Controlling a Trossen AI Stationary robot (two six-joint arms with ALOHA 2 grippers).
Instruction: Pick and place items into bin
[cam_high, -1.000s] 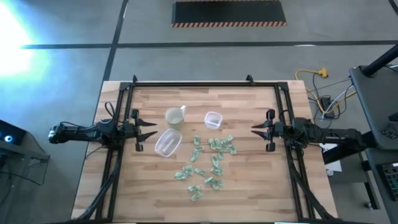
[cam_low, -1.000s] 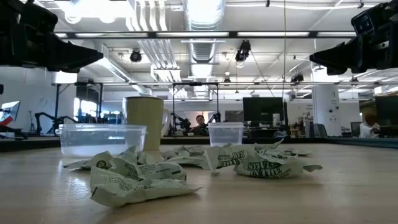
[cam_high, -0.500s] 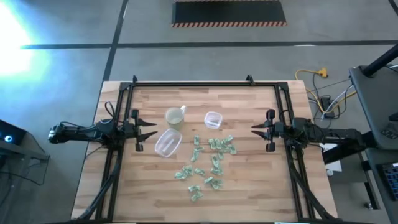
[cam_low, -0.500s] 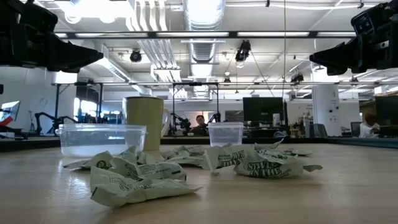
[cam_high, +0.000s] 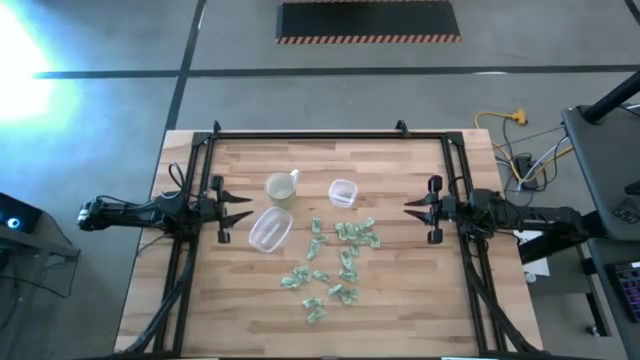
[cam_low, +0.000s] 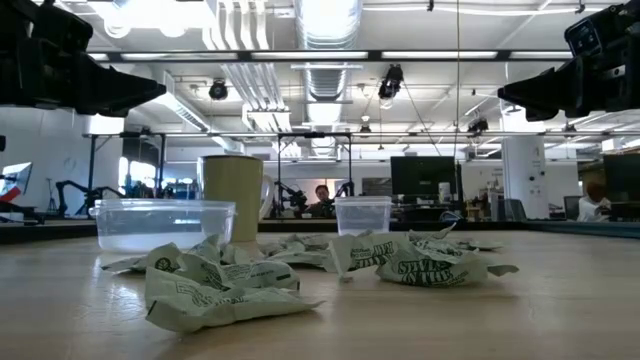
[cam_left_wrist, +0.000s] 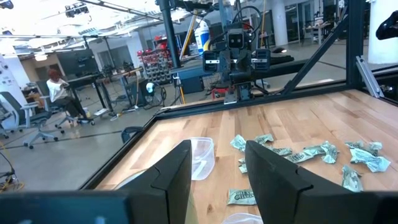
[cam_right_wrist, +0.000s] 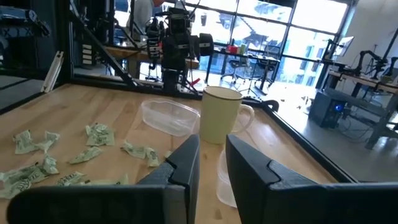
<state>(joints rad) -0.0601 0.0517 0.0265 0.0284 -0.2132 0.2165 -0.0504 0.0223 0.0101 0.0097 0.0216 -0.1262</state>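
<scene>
Wrappers (cam_high: 335, 262) are scattered across the middle and near part of the table (cam_high: 400, 300), none yet in a bin — the large tub (cam_high: 269, 229) and the small tub (cam_high: 343, 192) both look empty, with the cup (cam_high: 281, 188) between them at the back. Left gripper (cam_high: 243, 213) is parked at the left edge, jaws clearly apart, nothing held; right gripper (cam_high: 412, 209) is parked at the right edge, jaws only narrowly apart, also empty. Nothing has been picked, so the first grasp is judged to be the step in hand. A wrapper lying by itself at the edge of the pile should be chosen — one piece, pinched from above with the fingers straddling its crumpled ridge — so neighbours are not dragged along. The nearer tub should be favoured, and the cup should be given a wide berth.
</scene>
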